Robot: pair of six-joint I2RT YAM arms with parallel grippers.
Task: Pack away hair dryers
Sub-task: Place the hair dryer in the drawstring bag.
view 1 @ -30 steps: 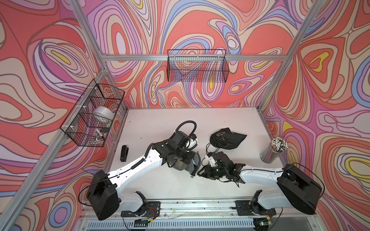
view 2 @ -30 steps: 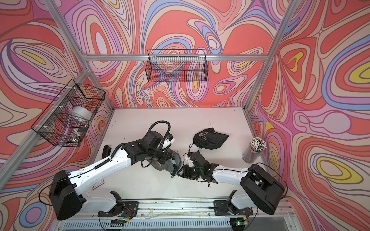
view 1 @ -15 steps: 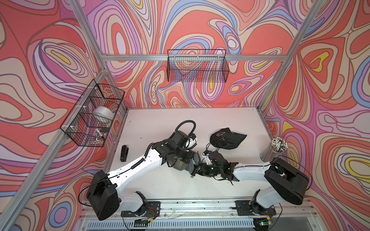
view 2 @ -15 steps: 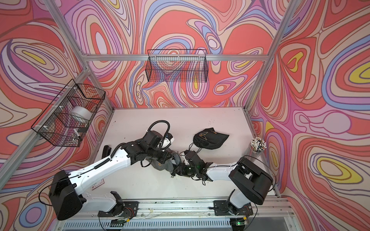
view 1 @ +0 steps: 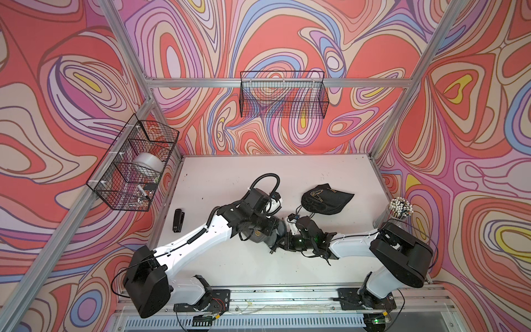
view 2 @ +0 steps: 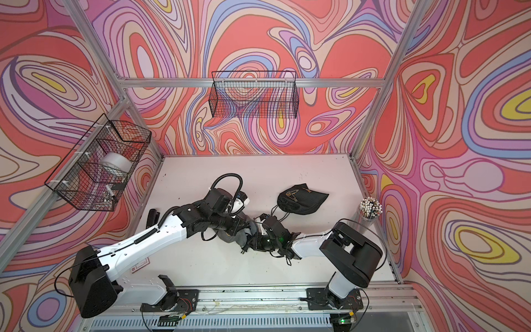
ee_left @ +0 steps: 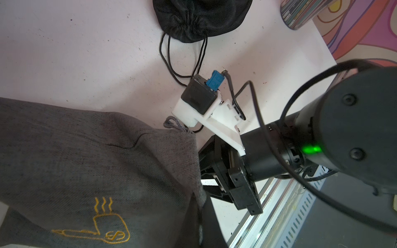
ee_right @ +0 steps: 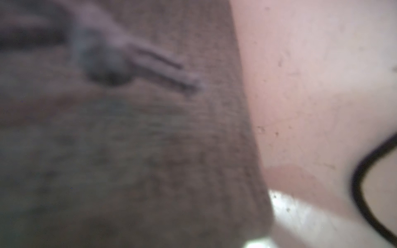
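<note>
I have left claw (view 1: 260, 227) clamped on grey pouch (ee_left: 86, 161), front-centre, well off table (view 1: 230, 178) edges. My right claw (ee_left: 205, 178) is at its mouth, and I can't tell how wide. Where the dryers are, I can't tell. Bare table behind; black pouch (view 1: 326, 201) near.

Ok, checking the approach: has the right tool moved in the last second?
Yes: the right tool has shifted away from the pencil cup, closing in on the grey pouch.
</note>
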